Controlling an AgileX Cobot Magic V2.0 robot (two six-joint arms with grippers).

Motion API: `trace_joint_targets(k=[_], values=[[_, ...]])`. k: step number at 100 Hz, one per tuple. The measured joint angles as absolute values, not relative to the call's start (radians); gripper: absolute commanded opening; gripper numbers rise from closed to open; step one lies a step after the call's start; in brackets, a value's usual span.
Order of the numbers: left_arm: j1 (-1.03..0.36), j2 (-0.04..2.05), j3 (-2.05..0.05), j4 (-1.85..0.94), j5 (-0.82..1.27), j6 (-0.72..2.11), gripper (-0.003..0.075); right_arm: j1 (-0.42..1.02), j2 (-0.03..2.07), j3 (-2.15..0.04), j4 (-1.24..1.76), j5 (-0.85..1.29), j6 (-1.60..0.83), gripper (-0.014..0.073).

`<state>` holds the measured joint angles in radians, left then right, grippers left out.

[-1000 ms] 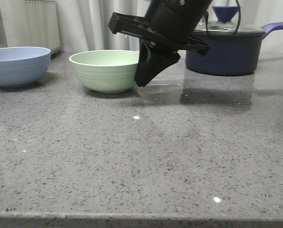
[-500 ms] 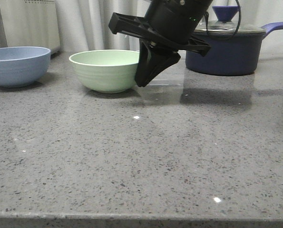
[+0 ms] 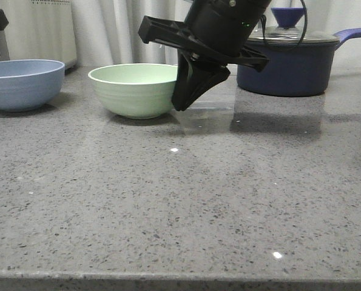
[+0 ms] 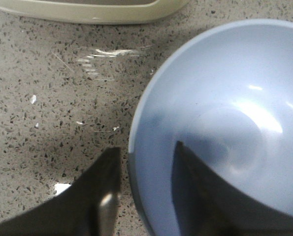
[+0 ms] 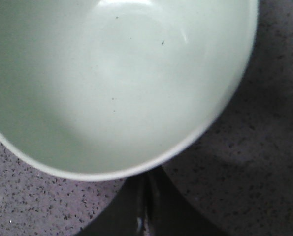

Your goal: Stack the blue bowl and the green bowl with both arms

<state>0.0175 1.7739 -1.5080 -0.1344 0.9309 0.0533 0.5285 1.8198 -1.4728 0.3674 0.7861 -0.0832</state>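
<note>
The blue bowl stands at the far left of the grey counter, upright. My left gripper is open astride its rim: one finger is outside the wall and the other is inside the blue bowl. The green bowl stands upright near the middle. My right gripper is shut with nothing in it. Its joined fingertips sit against the outside of that bowl's right wall. In the right wrist view the right gripper lies just under the rim of the green bowl.
A navy saucepan with a glass lid stands at the back right, behind my right arm. A white appliance stands behind the blue bowl, and its cream base shows close to that bowl. The counter's front edge runs along the bottom.
My left gripper has come into the front view at the far left edge, over the blue bowl. The right arm and both bowls have stayed put.
</note>
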Motion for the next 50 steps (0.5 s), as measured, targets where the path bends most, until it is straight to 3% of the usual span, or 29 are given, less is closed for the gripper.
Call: trace_joint_targets(k=[9,50], values=[[0.018,1.774,-1.508,-0.136,0.931,0.053,-0.0019,0.528,1.82,-1.473,0.367,0.786,-0.083,-0.008],[0.018,1.774,-1.573,-0.197,1.016,0.072,-0.002,0.528,1.82,-1.473,0.367,0.786,-0.083,-0.008]])
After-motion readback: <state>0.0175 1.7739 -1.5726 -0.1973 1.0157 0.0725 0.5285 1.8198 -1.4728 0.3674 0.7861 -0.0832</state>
